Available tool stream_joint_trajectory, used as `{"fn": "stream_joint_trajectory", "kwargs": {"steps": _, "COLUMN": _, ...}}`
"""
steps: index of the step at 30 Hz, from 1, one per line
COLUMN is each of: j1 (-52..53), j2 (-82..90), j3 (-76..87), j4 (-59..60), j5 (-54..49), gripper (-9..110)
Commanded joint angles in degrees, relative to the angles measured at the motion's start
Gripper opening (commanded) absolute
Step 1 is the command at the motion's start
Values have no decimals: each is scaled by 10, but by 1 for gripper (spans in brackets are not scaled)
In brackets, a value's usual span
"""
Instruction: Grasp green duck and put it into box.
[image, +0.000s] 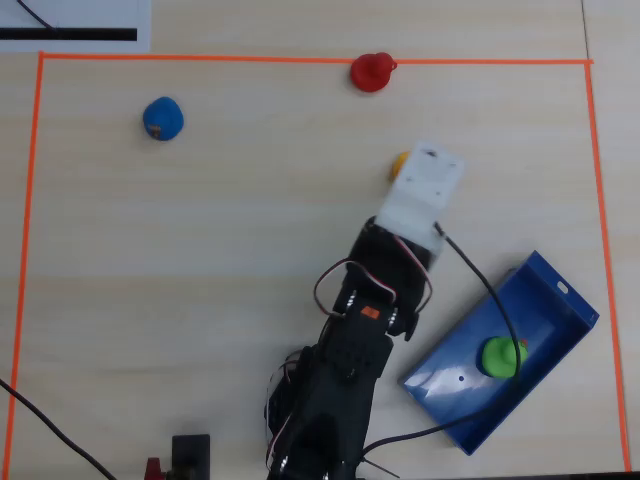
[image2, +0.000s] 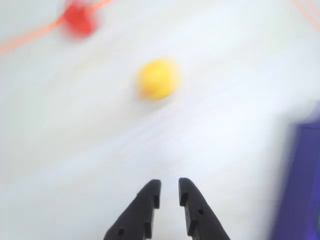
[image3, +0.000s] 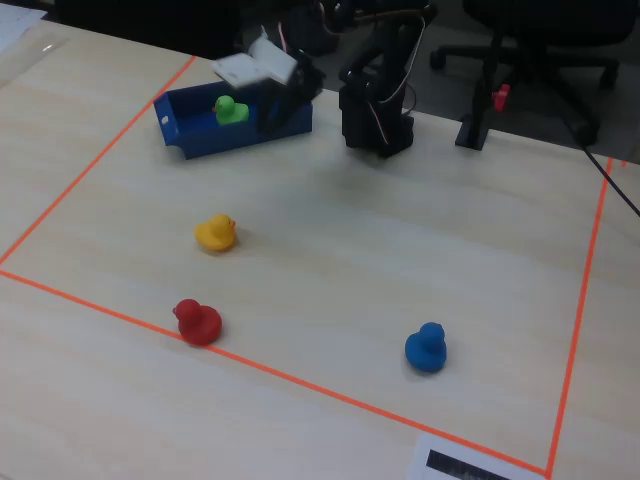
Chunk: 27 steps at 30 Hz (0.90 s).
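The green duck (image: 496, 356) is seen lying inside the box (image: 560, 290), toward the lower right of the overhead view, so the placing is judged done. The gripper (image2: 169, 193) is empty in the wrist view, its two dark fingers drawn close with only a narrow slit between them; nothing is pinched. It hangs over bare table with the yellow duck (image2: 157, 79) ahead of it and the red duck (image2: 77, 18) farther off by the orange tape (image: 30, 250).

A risk is judged from the cable (image: 497, 300) that is draped across the box: a swing of the arm could drag it against the wall and shift the box or tip the duck.

The wrist picture is smeared, so the fingers may be touching lower down. In the overhead view the yellow duck is mostly hidden under the white wrist housing (image: 425, 190). The blue duck (image: 162, 118) sits well apart, far left.
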Motion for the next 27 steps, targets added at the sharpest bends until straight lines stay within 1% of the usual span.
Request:
{"fn": "stream_joint_trajectory", "kwargs": {"steps": 1, "j1": -136, "j2": 85, "j3": 113, "j4": 51, "j5": -3, "gripper": 0}}
{"fn": "stream_joint_trajectory", "kwargs": {"steps": 3, "j1": -165, "j2": 129, "j3": 179, "j4": 75, "j5": -5, "gripper": 0}}
{"fn": "stream_joint_trajectory", "kwargs": {"steps": 8, "j1": -229, "j2": 232, "j3": 323, "j4": 79, "j5": -5, "gripper": 0}}
{"fn": "stream_joint_trajectory", "kwargs": {"steps": 12, "j1": -244, "j2": 294, "j3": 390, "j4": 83, "j5": -9, "gripper": 0}}
{"fn": "stream_joint_trajectory", "kwargs": {"steps": 21, "j1": -236, "j2": 395, "j3": 456, "j4": 155, "j5": -16, "gripper": 0}}
{"fn": "stream_joint_trajectory", "kwargs": {"steps": 27, "j1": -229, "j2": 397, "j3": 464, "j4": 156, "j5": -16, "gripper": 0}}
